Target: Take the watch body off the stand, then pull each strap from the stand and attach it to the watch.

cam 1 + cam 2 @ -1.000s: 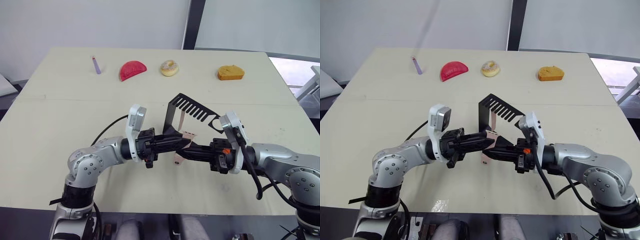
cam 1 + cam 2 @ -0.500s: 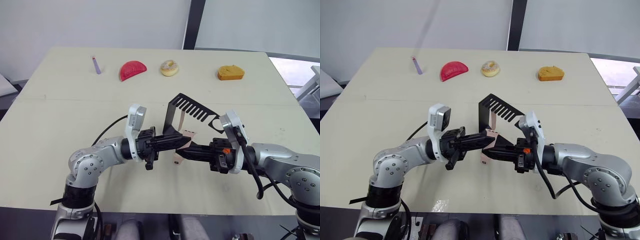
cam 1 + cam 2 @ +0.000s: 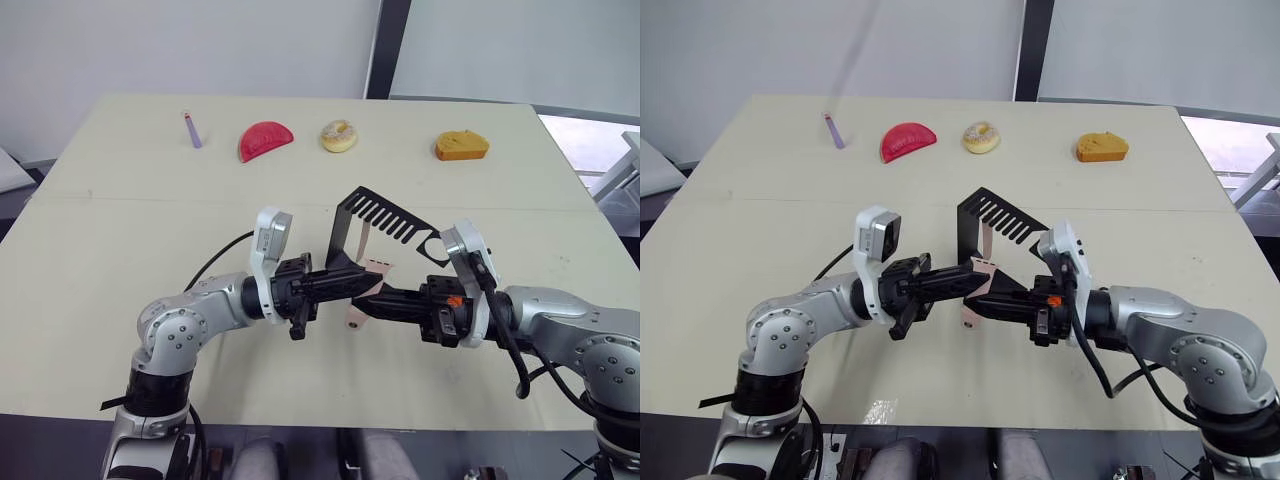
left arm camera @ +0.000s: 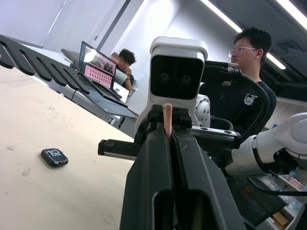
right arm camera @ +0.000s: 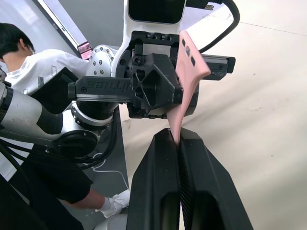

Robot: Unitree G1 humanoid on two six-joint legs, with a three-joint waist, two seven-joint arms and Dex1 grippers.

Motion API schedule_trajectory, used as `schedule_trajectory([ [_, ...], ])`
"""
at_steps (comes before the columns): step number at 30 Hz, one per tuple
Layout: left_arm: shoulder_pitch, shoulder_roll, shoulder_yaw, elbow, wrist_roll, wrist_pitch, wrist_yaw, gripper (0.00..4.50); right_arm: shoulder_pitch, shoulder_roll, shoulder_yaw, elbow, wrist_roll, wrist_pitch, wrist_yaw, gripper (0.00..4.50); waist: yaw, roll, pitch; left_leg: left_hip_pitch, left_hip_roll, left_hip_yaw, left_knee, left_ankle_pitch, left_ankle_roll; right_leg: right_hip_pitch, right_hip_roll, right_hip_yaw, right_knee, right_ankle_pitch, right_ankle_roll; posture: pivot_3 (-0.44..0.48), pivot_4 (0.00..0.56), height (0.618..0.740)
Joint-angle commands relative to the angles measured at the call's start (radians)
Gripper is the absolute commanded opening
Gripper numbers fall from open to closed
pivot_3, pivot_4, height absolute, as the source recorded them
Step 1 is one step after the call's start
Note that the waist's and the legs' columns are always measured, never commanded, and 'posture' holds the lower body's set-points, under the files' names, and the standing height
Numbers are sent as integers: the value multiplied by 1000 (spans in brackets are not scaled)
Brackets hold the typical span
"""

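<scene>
Both grippers meeting fingertip to fingertip above the middle of the table (image 3: 120,250), just in front of the stand (image 3: 352,222). Left gripper (image 3: 368,282) clamped tight on a thin pink strap (image 4: 167,117), its end poking up between the closed fingers. Right gripper (image 3: 362,306) likewise pinched shut on the same strap (image 5: 187,72), the end with small holes, bending up and outward from the fingers. Watch body (image 4: 54,156) lying flat on the table, well apart from both grippers, screen up with white digits. Stand upright near the table's centre, comb arm pointing toward the right edge. Along the far edge: purple stick (image 3: 191,130), red slice (image 3: 264,139), doughnut (image 3: 339,135), orange piece (image 3: 461,146).
</scene>
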Motion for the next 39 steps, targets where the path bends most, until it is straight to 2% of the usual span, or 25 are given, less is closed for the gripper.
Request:
schedule_trajectory([
  [1,-13,38,8,-28,-6,-14,-44,0,54,-43,-91,-83,38,-19,-30,1814,0,0,0,0,0,0,0,0,0,0,0,0,0,0,0,0,150,737],
  [6,-13,184,8,-28,62,-49,-174,0,349,-93,-373,-237,80,-51,-118,4239,2,0,0,-2,0,-2,-2,0,0,0,0,-1,-2,0,0,0,150,737],
  [7,-12,204,2,-28,77,-62,-196,0,401,-95,-416,-256,78,-60,-129,4450,3,0,0,-2,0,-2,-2,0,0,0,0,-1,-2,0,0,0,150,737],
  [11,-13,302,-44,-3,190,-168,-352,0,732,3,-655,-356,-10,-116,-196,4450,3,0,0,-3,-1,-2,-3,0,0,1,0,-1,-5,0,1,0,150,737],
  [14,-23,318,-73,22,256,-237,-409,0,920,103,-755,-395,-80,-172,-219,4450,3,0,0,-2,-1,-2,-5,0,0,1,0,-1,-6,0,2,0,150,737],
  [17,-30,321,-98,52,316,-308,-465,0,1081,225,-798,-412,-186,-245,-220,4450,2,0,0,1,-1,-2,-9,1,-1,3,1,0,-8,1,2,0,150,737],
  [20,-33,311,-109,71,347,-351,-490,0,1161,294,-781,-420,-269,-305,-223,4450,-5,0,0,3,-2,1,-14,2,-2,3,0,1,-10,1,2,0,150,737],
  [26,-32,281,-116,63,363,-374,-490,0,1098,340,-570,-440,-428,-309,-380,4450,-9,1,0,4,-1,2,-15,2,-2,3,0,2,-9,0,1,0,150,737],
  [33,-6,290,-105,-2,337,-343,-475,0,791,403,-279,-333,-627,-216,-669,4450,-7,1,-1,4,-1,2,-14,3,-3,0,0,3,-7,0,0,0,150,737],
  [39,12,294,-94,-32,323,-319,-457,0,621,485,-133,-237,-765,-180,-782,4450,-1,1,-1,3,-2,1,-14,4,-3,0,1,2,-7,0,-1,0,150,737],
])
